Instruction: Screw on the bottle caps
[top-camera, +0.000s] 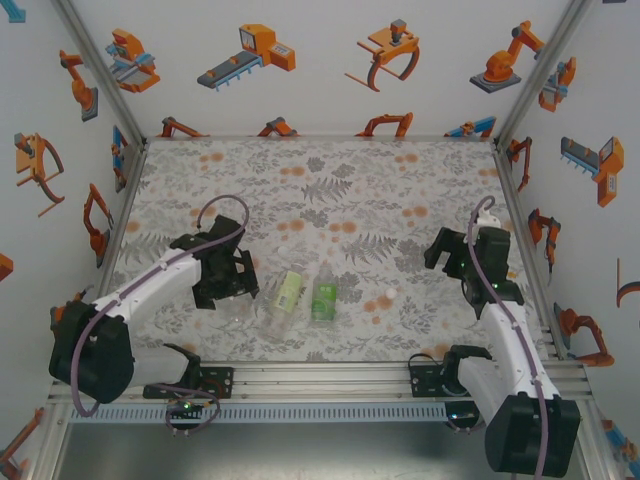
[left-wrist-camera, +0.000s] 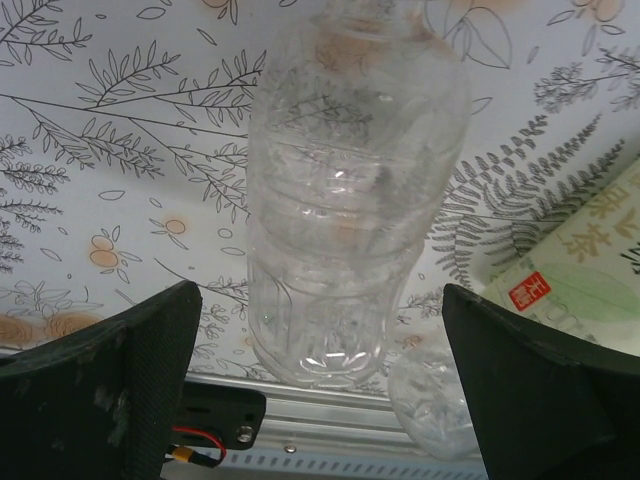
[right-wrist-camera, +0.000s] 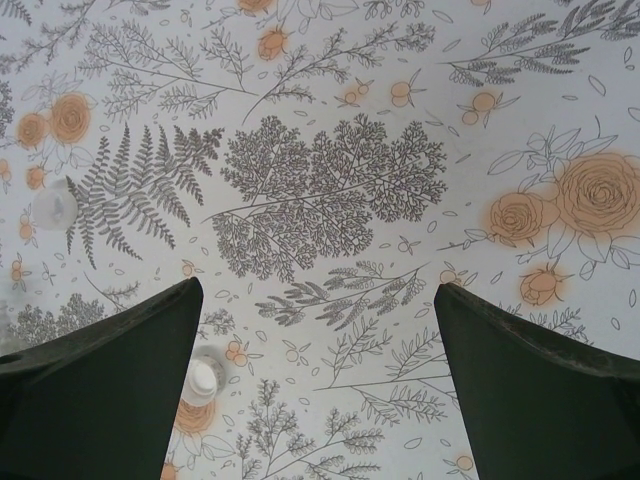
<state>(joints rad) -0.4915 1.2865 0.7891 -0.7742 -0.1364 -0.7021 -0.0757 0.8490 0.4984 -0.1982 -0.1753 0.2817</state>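
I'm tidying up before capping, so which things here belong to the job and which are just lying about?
Job: clear unlabelled plastic bottle; clear plastic bottle with pale yellow-green label; clear plastic bottle with bright green label; small round white plastic cap; second white plastic cap.
Just there: floral table cover; aluminium rail; orange robot wall pictures.

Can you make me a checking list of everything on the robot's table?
Surface: flowery cloth, flat.
Job's things: clear bottle, pale-label bottle and green-label bottle lie close together; white cap sits to their right.
Clutter: nothing seen.
Grippers: left pincer open over the clear bottle; right pincer open over cloth.
Cables: purple cable along each arm.
Surroundings: white walls with orange robot pictures.
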